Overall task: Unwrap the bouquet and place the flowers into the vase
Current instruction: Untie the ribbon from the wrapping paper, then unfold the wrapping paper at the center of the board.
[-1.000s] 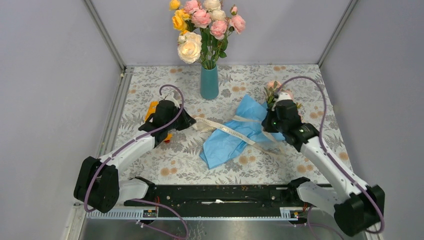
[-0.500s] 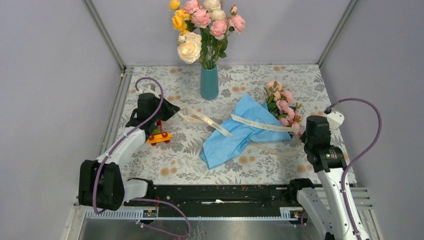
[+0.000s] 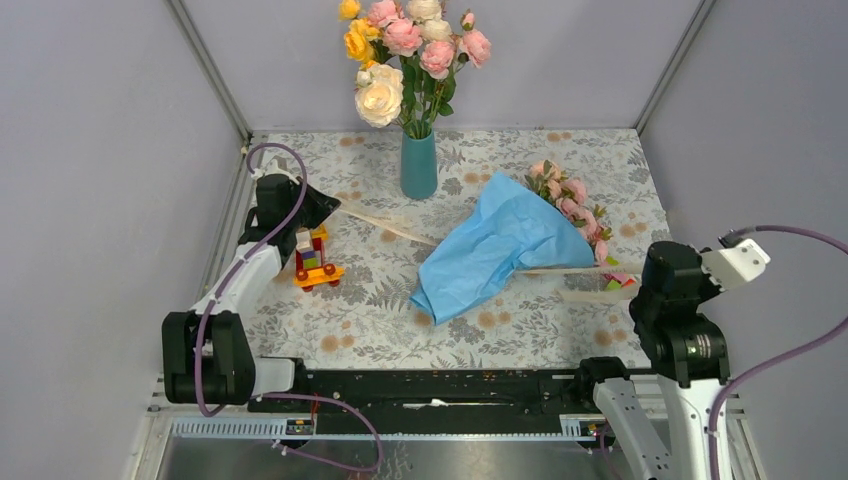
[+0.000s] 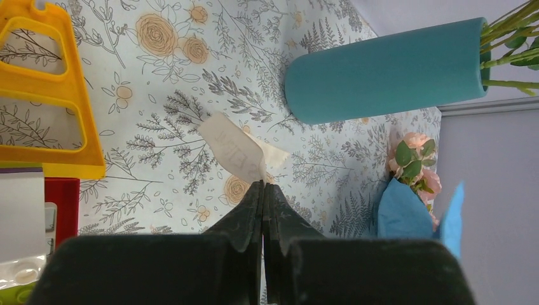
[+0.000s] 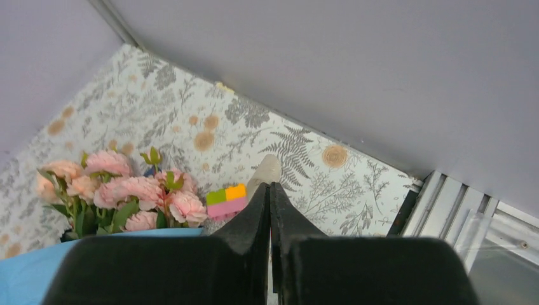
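Left end effector (image 4: 263, 184) and right end effector (image 5: 270, 186) each pinch an end of thin cream ribbon (image 4: 232, 147), probably to slide it off the crinkled blue-paper pink-rose bouquet (image 3: 500, 245) lying right of worktop (image 3: 350, 320) centre.

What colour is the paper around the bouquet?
The wrapping paper is light blue; the top external view shows it best.

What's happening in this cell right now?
Both arms are working on the ribbon of the bouquet. The left fingers are shut on one cream end, out to the left. The right fingers are shut on another end, out to the right. The bouquet lies between them in its blue paper, pink roses poking out. The teal vase at the back holds a bigger mixed bunch.
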Controlling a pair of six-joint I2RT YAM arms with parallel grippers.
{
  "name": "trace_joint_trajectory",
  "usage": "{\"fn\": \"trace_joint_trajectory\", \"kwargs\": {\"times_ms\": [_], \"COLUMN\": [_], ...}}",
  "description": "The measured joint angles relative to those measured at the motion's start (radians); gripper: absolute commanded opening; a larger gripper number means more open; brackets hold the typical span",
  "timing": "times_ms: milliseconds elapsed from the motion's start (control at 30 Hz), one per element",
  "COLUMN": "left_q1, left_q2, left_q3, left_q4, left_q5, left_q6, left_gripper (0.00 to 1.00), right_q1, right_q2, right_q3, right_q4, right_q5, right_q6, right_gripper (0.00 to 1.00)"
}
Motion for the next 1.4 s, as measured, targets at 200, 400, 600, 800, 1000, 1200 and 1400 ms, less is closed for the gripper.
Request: {"fn": "trace_joint_trajectory", "kwargs": {"times_ms": [200,400,600,800,1000,1200,1400], "left_q1": [0.004,0.004,0.005,0.006,0.006,0.009,0.008], "left_q2": [0.012,0.024,0.071,0.116,0.142,0.14,0.086], "left_q3": [0.002,-0.001,-0.031,-0.032,0.001,0.022,0.021], "left_q4": [0.003,0.024,0.06,0.066,0.053,0.044,-0.022], "left_q5": [0.013,0.035,0.05,0.049,0.042,0.015,-0.02], "left_q6": [0.0,-0.005,-0.008,-0.007,0.018,0.032,0.045], "left_gripper": [0.0,0.0,0.0,0.11,0.63,0.95,0.98], "right_q1": [-0.001,-0.001,-0.001,-0.002,-0.002,-0.002,-0.002], "right_q2": [-0.036,-0.096,-0.086,0.002,0.052,0.04,-0.03], "right_q3": [0.004,-0.157,-0.304,-0.316,-0.316,-0.316,-0.313], "right_q4": [-0.008,-0.019,-0.034,-0.012,0.039,0.054,0.066], "right_q5": [0.043,0.003,-0.031,-0.087,-0.143,-0.153,-0.187], "right_q6": [0.001,0.046,0.1,0.126,0.126,0.131,0.114], "right_gripper": [0.0,0.0,0.0,0.07,0.62,1.0,0.98]}}
